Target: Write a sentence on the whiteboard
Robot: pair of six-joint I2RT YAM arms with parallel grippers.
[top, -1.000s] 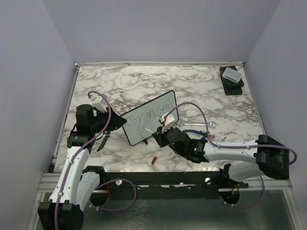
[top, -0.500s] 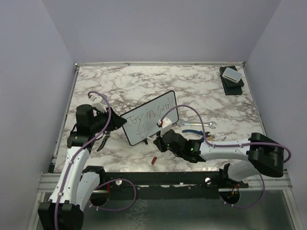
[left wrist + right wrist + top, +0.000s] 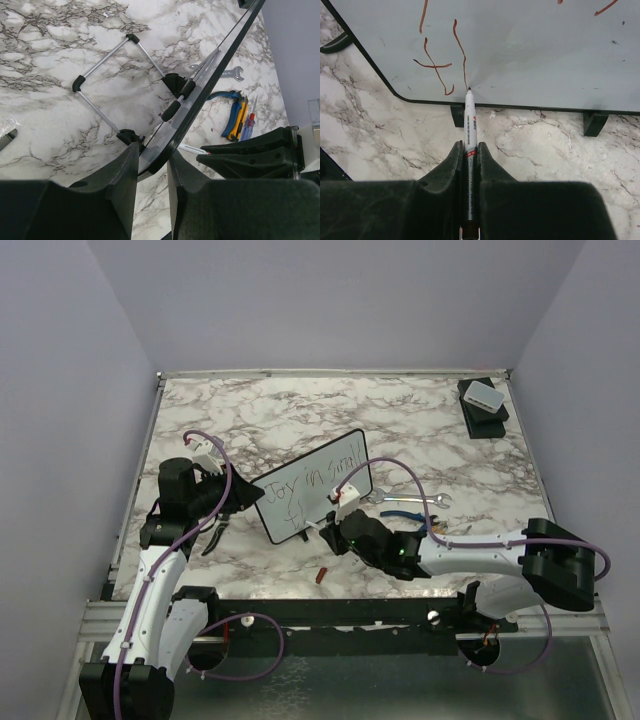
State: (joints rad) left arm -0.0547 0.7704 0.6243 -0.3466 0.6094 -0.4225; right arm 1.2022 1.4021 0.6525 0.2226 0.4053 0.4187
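White whiteboard point(image 3: 345, 456) is standing, edge clamped by left gripper point(image 3: 152, 161); right gripper point(image 3: 469, 148) is pinching a marker point(image 3: 470, 122), tip touching the lower line of the sentence point(image 3: 305, 485).

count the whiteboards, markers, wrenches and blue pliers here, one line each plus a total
whiteboard: 1
marker: 1
wrench: 1
blue pliers: 1
total: 4

Whiteboard point(image 3: 212, 75) edge-on between the left pincer's point(image 3: 152, 162) tight jaws, wire stand point(image 3: 104, 60), wrench point(image 3: 227, 73) and pliers point(image 3: 232, 112) beyond.
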